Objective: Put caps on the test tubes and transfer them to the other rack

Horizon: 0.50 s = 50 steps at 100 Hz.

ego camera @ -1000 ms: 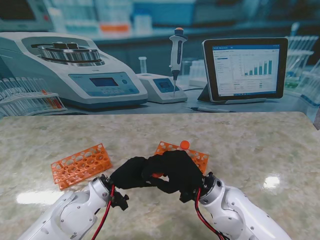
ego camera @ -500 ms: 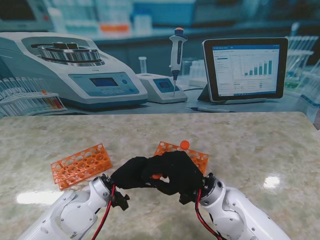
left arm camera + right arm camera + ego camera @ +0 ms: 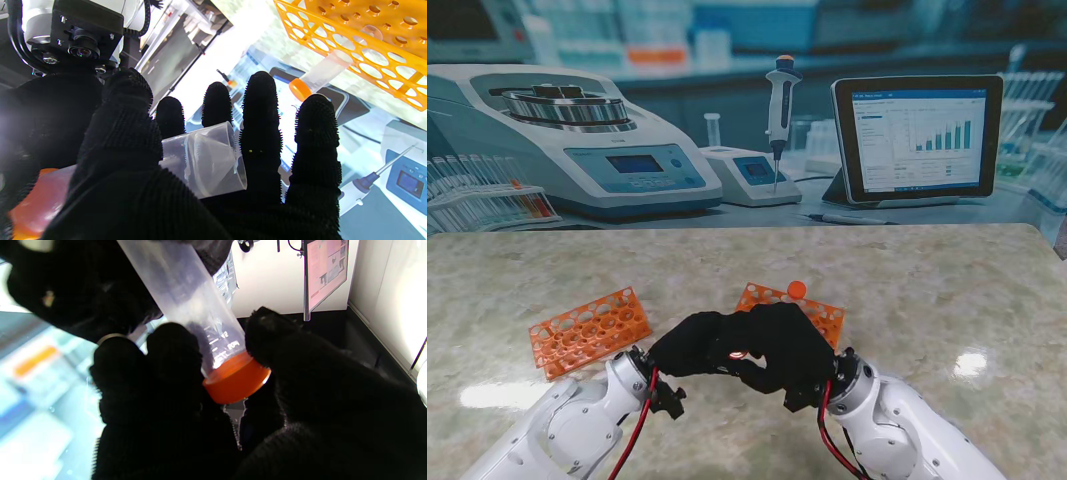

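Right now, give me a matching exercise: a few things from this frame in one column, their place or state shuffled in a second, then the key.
Things:
1. clear plastic test tube
2. orange screw cap
3. orange perforated rack on the left
4. capped tube with an orange top

States:
A. standing in the rack on the right
B. lying on the table with no tubes showing in it
C. held in the left hand
D. on the tube's end, pinched by the right hand

Pairs: 1-C, 2-D, 3-B, 4-A
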Each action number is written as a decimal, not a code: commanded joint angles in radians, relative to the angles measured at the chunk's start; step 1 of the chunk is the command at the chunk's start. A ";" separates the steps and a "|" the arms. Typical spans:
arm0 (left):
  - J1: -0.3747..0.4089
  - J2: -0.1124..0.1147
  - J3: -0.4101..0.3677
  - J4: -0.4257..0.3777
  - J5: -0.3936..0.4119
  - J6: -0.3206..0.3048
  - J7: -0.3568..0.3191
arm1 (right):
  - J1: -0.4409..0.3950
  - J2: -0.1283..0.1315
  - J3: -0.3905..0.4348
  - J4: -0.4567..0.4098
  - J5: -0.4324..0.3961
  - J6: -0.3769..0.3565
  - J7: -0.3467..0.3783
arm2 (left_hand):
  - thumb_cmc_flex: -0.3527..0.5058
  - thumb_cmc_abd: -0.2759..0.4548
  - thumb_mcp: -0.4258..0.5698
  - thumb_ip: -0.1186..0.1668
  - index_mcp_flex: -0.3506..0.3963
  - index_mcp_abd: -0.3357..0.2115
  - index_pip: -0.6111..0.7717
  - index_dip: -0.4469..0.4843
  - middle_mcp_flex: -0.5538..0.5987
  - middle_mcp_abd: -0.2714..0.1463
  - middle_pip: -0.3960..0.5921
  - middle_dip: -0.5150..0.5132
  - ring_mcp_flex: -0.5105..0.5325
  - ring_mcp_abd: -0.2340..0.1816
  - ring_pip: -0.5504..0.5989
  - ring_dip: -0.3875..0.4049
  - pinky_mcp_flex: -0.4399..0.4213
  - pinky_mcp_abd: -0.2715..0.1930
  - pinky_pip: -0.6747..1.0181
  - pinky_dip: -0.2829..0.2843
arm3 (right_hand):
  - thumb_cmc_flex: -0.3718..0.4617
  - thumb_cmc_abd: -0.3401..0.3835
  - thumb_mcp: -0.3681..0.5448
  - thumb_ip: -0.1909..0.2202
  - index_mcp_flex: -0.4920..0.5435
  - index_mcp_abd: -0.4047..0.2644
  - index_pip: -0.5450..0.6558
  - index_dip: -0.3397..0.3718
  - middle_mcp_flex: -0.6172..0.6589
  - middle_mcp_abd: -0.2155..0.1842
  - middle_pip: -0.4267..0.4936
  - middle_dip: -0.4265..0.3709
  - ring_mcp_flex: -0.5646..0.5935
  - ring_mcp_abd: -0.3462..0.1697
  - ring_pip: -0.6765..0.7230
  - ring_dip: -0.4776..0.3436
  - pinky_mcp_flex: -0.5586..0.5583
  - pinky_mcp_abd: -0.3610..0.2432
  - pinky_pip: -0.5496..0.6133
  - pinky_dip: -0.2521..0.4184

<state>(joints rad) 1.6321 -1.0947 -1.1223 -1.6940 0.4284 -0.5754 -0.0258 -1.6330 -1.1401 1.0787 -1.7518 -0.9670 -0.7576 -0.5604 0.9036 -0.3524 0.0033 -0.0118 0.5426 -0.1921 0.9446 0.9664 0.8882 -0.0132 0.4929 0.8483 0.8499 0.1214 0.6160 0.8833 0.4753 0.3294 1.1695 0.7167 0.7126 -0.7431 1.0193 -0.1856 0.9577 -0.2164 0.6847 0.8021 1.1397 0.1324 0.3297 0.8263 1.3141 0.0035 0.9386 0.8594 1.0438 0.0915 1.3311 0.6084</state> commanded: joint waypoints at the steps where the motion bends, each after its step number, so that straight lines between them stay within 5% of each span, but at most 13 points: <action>1: -0.004 0.000 -0.005 -0.005 -0.001 0.007 0.003 | -0.016 -0.004 -0.006 -0.014 -0.005 -0.008 0.003 | 0.045 0.037 -0.006 -0.002 0.002 -0.032 -0.056 -0.080 -0.036 0.008 -0.049 -0.051 -0.032 0.001 -0.065 -0.045 -0.047 0.022 -0.078 0.003 | 0.121 0.116 0.233 0.114 0.061 -0.050 0.055 0.032 0.170 -0.195 0.219 0.031 -0.001 -0.104 -0.008 0.007 0.013 -0.052 0.020 0.025; 22: -0.002 -0.001 -0.007 -0.005 0.003 0.006 0.005 | -0.031 -0.006 0.007 -0.031 0.001 -0.015 0.003 | 0.036 0.042 -0.005 -0.002 0.035 0.004 -0.208 -0.279 -0.066 0.014 -0.174 -0.214 -0.093 0.000 -0.238 -0.186 -0.171 0.041 -0.269 -0.062 | 0.121 0.116 0.236 0.113 0.062 -0.052 0.058 0.035 0.170 -0.194 0.222 0.034 -0.001 -0.105 -0.004 0.009 0.013 -0.049 0.021 0.029; 50: 0.001 -0.001 -0.011 -0.005 0.013 0.002 0.012 | -0.052 -0.006 0.030 -0.063 0.000 -0.025 0.009 | 0.024 0.058 -0.005 -0.003 0.055 0.021 -0.332 -0.377 -0.100 0.028 -0.254 -0.339 -0.167 -0.004 -0.343 -0.292 -0.268 0.052 -0.401 -0.116 | 0.122 0.117 0.236 0.112 0.061 -0.052 0.060 0.037 0.169 -0.193 0.225 0.037 -0.001 -0.103 -0.001 0.011 0.013 -0.046 0.021 0.033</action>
<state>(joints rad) 1.6329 -1.0948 -1.1272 -1.6938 0.4410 -0.5763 -0.0170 -1.6681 -1.1439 1.1113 -1.7966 -0.9662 -0.7738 -0.5557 0.9036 -0.3524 0.0005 -0.0118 0.5670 -0.1788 0.6525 0.6123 0.8180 0.0105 0.2645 0.5359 0.7167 0.1229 0.3013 0.6162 0.2383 0.3596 0.8163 0.6389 0.7126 -0.7435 1.0235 -0.1856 0.9585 -0.2190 0.6847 0.8021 1.1397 0.1324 0.3295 0.8257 1.3227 0.0035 0.9403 0.8594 1.0460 0.0919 1.3368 0.6191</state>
